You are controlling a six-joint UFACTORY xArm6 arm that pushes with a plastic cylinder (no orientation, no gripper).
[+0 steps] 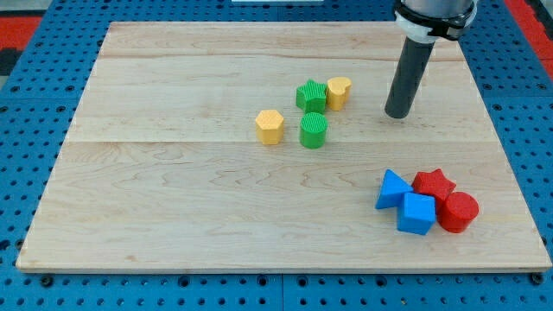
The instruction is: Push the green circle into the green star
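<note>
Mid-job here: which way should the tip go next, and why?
Probably swing my tip toward the view's bottom-left, below the green circle. The green star sits just above the circle, slightly apart, so pushing from below, toward the view's top, should close the gap.

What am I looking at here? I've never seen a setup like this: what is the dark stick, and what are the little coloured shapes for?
You see one camera's view of a wooden board. The dark stick is a robot arm's rod; it holds nothing, only pushes. My tip rests right of a middle cluster: green star, yellow heart, green circle, yellow hexagon. At the lower right sit a blue triangle, blue cube, red star and red circle. The circle sits just below the star.
</note>
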